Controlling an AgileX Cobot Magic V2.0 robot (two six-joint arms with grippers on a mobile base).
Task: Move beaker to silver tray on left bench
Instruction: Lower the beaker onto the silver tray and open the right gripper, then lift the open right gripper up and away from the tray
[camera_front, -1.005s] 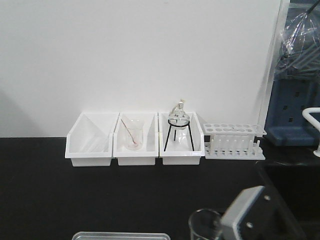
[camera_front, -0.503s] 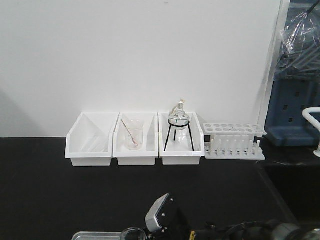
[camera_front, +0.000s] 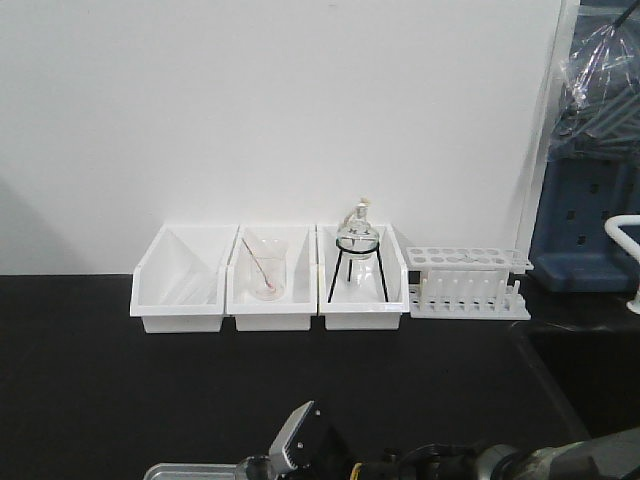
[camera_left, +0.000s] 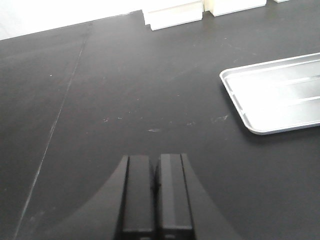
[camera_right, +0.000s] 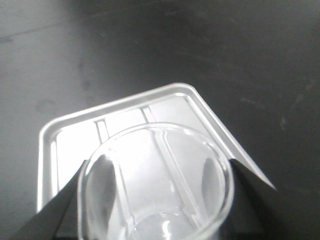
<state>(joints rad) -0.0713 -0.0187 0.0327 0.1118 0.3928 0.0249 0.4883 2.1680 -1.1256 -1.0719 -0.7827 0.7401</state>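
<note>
Over the last sec our right hand has swung left w/ the small clear glass beaker clamped between its dark fingers, and it's now above the flat silver metal tray on the matte black bench, so we judge only lowering and release remain. Our left hand sits closed and empty, apart from the tray. Front view cuts off nearly all of tray and beaker at the bottom edge, and the wrist view hides the beaker's base, so we can't tell if it's touching down yet.

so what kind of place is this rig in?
Most likely a chemistry lab. A test tube rack stands on the black bench, a round flask on a tripod stand sits in a white bin, and the right gripper holds a glass beaker.
</note>
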